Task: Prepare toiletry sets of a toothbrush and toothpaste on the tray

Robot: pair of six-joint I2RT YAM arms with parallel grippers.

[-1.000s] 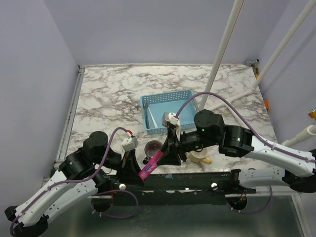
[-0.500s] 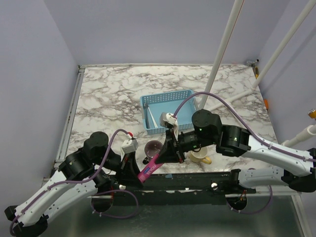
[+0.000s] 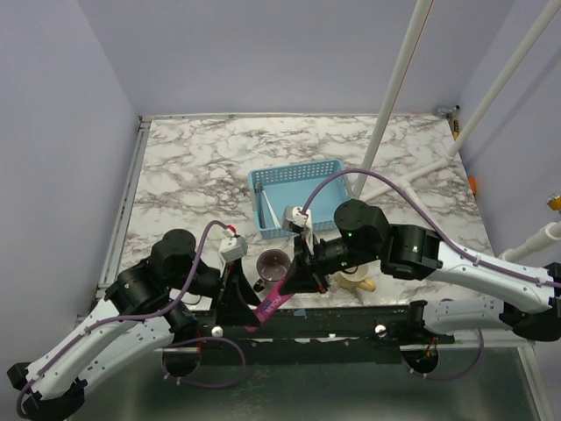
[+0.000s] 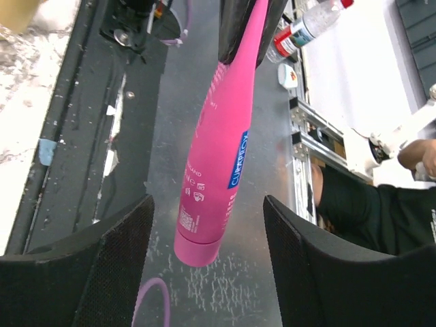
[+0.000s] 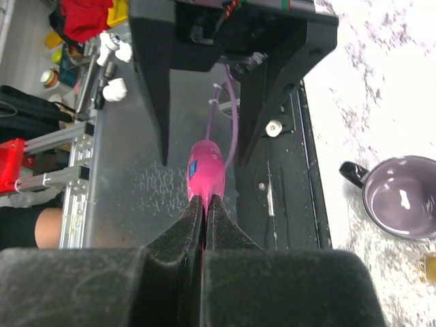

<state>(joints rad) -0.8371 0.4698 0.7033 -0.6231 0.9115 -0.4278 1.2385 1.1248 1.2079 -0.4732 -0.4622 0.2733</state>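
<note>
The right gripper (image 5: 204, 210) is pressed together on the flat crimped end of the pink tube (image 5: 206, 172), which slants down from it over the near edge of the table (image 3: 202, 175), above the dark frame at the arms' bases. The left gripper (image 4: 208, 201) stands spread around the tube's cap end: in the left wrist view the tube (image 4: 216, 157) hangs between the two black pads (image 4: 112, 262), with a gap on each side and touching neither.

The table is white marble with grey veins, closed in by pale lavender walls (image 3: 263, 53). Two white poles (image 3: 399, 79) slant up from its far right part.

The blue tray (image 3: 298, 170) sits mid-table, beyond both grippers, with a thin whitish toothbrush (image 3: 268, 207) lying inside along its left side. The purple mug (image 3: 273, 262) stands near the table's front edge, just beside the two grippers. The cream mug (image 3: 353, 279) is partly hidden under the right arm.
</note>
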